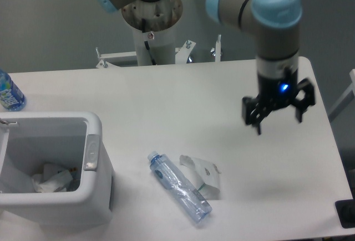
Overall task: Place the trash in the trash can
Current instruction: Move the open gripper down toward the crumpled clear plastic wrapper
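Note:
A clear plastic water bottle (179, 186) with a blue cap lies on its side near the table's front, cap pointing up-left. Touching its right side is a white paper carton piece (204, 175) with a green edge. The white trash can (91, 158) stands at the front left, with crumpled white scraps inside. My gripper (279, 116) hangs open above the table's right half, up and to the right of the carton, holding nothing.
A bluer bottle (9, 92) with a bright label stands at the far left table edge. The arm's base column (152, 27) rises behind the table's back edge. A dark object (346, 213) sits at the front right corner.

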You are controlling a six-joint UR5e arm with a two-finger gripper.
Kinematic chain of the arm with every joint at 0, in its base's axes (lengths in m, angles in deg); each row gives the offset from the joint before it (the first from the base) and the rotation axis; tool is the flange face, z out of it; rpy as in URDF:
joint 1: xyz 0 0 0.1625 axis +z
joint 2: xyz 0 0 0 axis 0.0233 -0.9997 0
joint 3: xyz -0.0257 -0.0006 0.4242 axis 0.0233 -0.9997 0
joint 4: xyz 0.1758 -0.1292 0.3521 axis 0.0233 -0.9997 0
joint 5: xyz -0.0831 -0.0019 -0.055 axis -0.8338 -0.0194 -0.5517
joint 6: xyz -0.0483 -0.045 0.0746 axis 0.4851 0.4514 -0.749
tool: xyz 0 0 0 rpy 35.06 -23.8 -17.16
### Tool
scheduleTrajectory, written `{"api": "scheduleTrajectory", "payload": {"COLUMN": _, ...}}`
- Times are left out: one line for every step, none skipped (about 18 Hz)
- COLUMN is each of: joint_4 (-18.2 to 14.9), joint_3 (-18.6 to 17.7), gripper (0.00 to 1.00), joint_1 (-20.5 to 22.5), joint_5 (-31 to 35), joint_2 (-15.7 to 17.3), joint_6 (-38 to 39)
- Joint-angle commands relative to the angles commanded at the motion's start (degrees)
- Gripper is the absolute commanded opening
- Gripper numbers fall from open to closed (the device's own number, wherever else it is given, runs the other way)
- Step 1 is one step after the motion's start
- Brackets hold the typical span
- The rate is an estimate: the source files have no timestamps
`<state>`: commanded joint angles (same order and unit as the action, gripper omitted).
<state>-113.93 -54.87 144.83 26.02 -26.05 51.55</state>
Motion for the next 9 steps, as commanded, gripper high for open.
{"api": "scheduleTrajectory", "payload": {"joint_4": 0.00, "joint_3": 0.00, "gripper": 1.00, "joint_1": -1.22, "joint_5": 0.00, "joint_2": -0.79, "joint_6": 0.78}}
{"api": "scheduleTrajectory", "payload": {"joint_4": 0.00, "joint_3": -0.09, "gripper": 1.00, "joint_1": -2.10, "joint_5": 0.00, "joint_2": -1.58, "joint_6": 1.84}}
{"api": "scheduleTrajectory", "payload": {"joint_4": 0.09, "joint_3": 0.00, "gripper": 1.00, "joint_1": -2.29, "joint_5": 0.00, "joint_2": -2.46, "joint_6": 2.80}}
{"api": "scheduleTrajectory", "payload": {"joint_4": 0.09, "joint_3": 0.09, "gripper": 1.00, "joint_1": -2.55, "joint_5": 0.00, "joint_2": -3.34, "joint_6": 4.03}}
{"api": "scheduleTrajectory", "payload": {"joint_4": 0.52, "joint_3": 0.00, "gripper": 1.00, "joint_1": -3.25, "joint_5": 0.17, "joint_2": -3.87, "joint_6": 5.61}}
{"api": "scheduleTrajectory", "payload": {"joint_4": 1.14, "joint_3": -0.09, "gripper": 1.00, "joint_1": -3.60, "joint_5": 0.00, "joint_2": -4.22, "joint_6": 6.76}}
{"api": "scheduleTrajectory", "payload": {"joint_4": 1.58, "joint_3": -0.18, "gripper": 1.00, "joint_1": -4.22, "joint_5": 0.00, "joint_2": -4.57, "joint_6": 6.94}}
{"api": "scheduleTrajectory", "payload": {"joint_4": 2.02, "joint_3": -0.35, "gripper": 1.00, "joint_1": -4.92, "joint_5": 0.00, "joint_2": -4.84, "joint_6": 7.12}}
{"api": "scheduleTrajectory", "payload": {"joint_4": 2.20, "joint_3": -0.96, "gripper": 1.00, "joint_1": -5.27, "joint_5": 0.26, "joint_2": -5.36, "joint_6": 7.21}}
